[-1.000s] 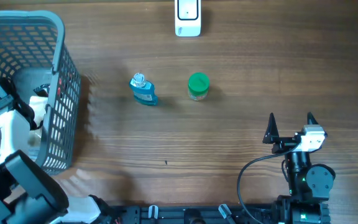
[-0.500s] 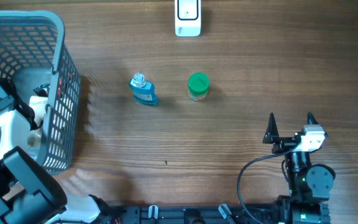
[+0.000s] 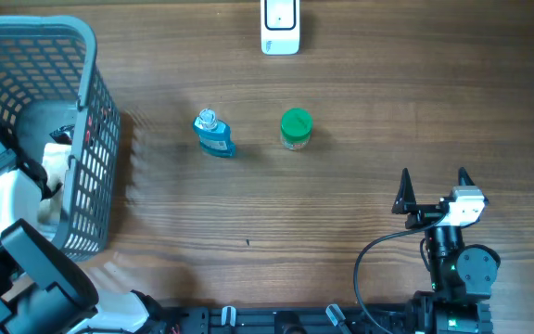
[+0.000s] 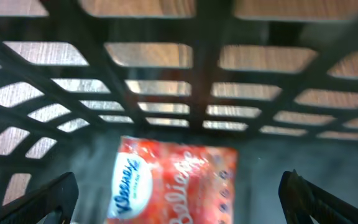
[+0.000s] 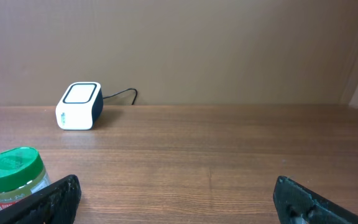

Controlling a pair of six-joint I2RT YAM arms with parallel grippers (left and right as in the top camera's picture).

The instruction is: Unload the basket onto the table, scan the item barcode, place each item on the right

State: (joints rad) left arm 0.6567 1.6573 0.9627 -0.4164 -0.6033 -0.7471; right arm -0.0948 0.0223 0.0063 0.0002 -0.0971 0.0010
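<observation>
The left gripper (image 4: 180,198), jaws spread wide and empty, has shifted slightly inside the basket (image 3: 91,111). The red tissue pack (image 4: 166,180) lies just ahead, between its fingertips. Judgement: pickup comes next. The right gripper (image 5: 178,200) idles, jaws apart, with the scanner (image 5: 78,106) far ahead-left.
</observation>
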